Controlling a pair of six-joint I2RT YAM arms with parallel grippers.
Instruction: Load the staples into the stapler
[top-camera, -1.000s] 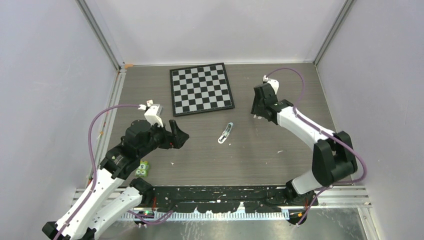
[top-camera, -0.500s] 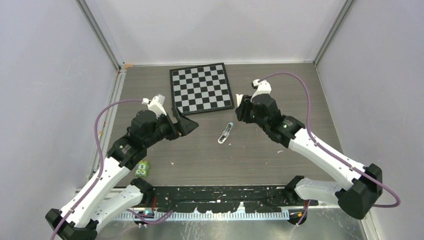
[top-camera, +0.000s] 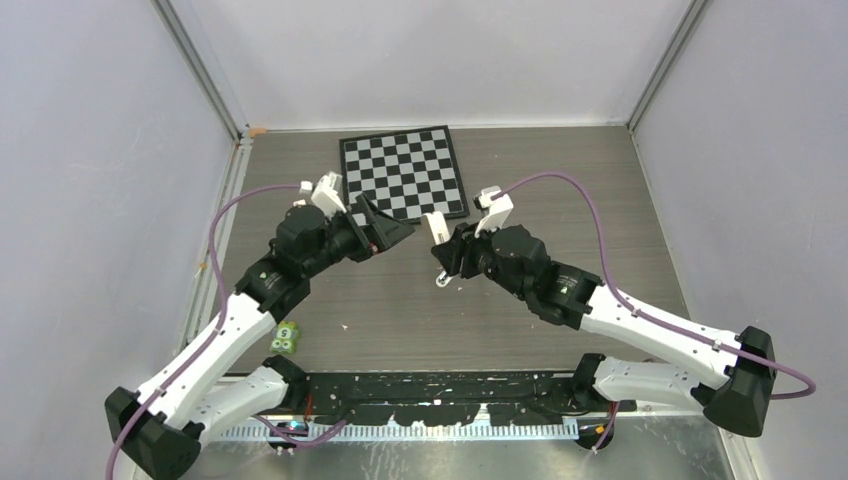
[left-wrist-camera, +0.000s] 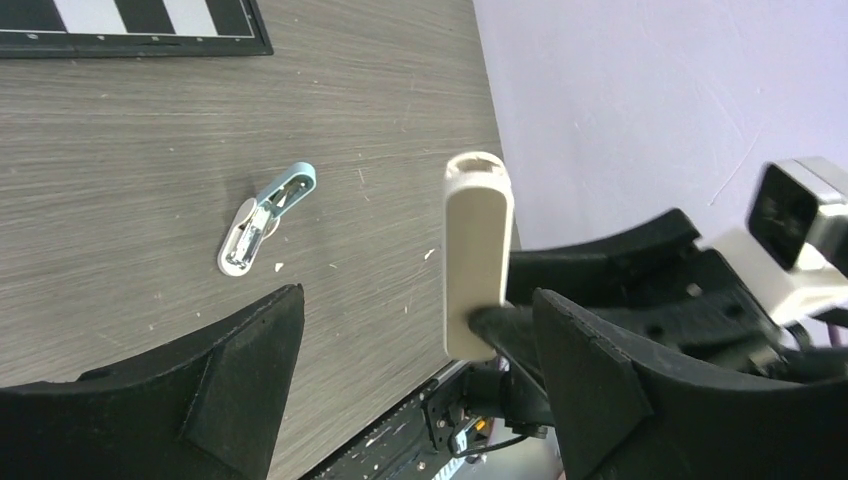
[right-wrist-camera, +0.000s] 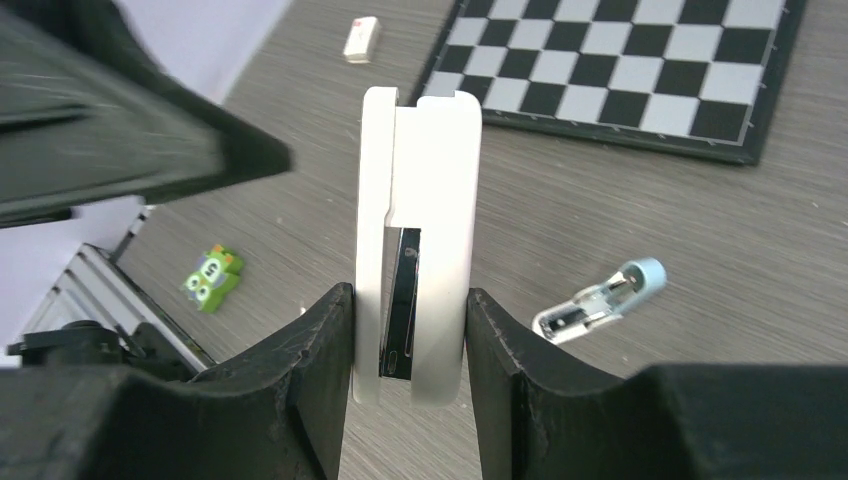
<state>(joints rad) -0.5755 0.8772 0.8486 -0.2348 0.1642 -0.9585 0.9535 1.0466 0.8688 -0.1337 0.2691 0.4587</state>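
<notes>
Grey wood-grain bench (top-camera: 560, 190), pale walls on three sides, chessboard (top-camera: 403, 178) flat at the back centre. Right gripper (right-wrist-camera: 410, 305) is over mid-bench, with its fingers clamped on the lower part of the stapler (right-wrist-camera: 420, 170). Stapler is held off the bench, long axis upright in the right wrist view, free end pointing away from the wrist. White body, with a dark slot and a metal strip showing along its lower half, right between the fingers. Left gripper (top-camera: 390, 233) sits at the chessboard's near-left corner, fingers spread wide with nothing in them. Its tips face the stapler, near but not touching. In the left wrist view the stapler stands in the gap between the two left fingers (left-wrist-camera: 235, 370), beyond them. Light-blue-and-white object (left-wrist-camera: 265, 215) lies flat on the bench just beside the right gripper, partly hidden from the top camera. Green toy (top-camera: 285, 338) is on the bench by the left arm, well apart from the rest.
</notes>
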